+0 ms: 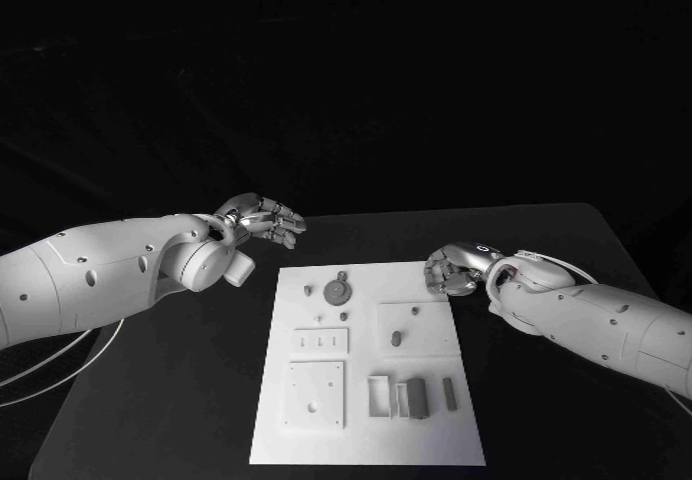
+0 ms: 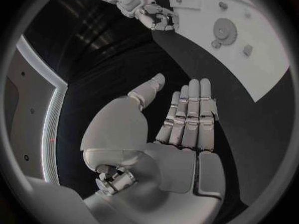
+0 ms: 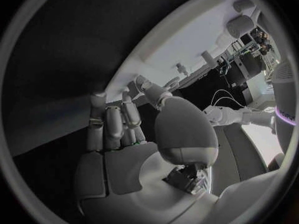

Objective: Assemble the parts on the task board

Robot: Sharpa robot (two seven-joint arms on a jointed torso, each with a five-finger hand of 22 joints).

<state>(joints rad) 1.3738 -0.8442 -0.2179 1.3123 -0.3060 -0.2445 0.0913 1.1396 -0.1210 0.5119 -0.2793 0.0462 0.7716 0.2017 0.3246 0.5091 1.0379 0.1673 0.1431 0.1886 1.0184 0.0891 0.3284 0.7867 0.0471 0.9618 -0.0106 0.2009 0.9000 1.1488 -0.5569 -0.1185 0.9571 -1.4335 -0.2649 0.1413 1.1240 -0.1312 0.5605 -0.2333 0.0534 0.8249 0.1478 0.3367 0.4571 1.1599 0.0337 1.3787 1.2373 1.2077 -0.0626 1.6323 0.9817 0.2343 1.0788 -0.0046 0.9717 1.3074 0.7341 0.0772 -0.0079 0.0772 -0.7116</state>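
The white task board (image 1: 368, 440) lies in the middle of the black table. On it I see a grey gear (image 1: 338, 290), a small peg (image 1: 307, 289), a slotted plate (image 1: 320, 342), a plate with holes (image 1: 410, 326), a square plate (image 1: 315, 394) and upright grey blocks (image 1: 415, 397). My left hand (image 1: 261, 218) hovers beyond the board's far left corner, fingers (image 2: 190, 117) straight and side by side, holding nothing. My right hand (image 1: 456, 268) sits at the board's far right edge with its fingers curled in; I cannot see whether anything is in them. The left wrist view also shows the right hand (image 2: 156, 16) and the gear (image 2: 224, 30).
The black table (image 1: 173, 380) runs bare on both sides of the board. A thin grey pin (image 1: 449, 393) stands beside the grey blocks near the board's front right. White cables (image 1: 43, 375) hang off the left arm at the table's left edge.
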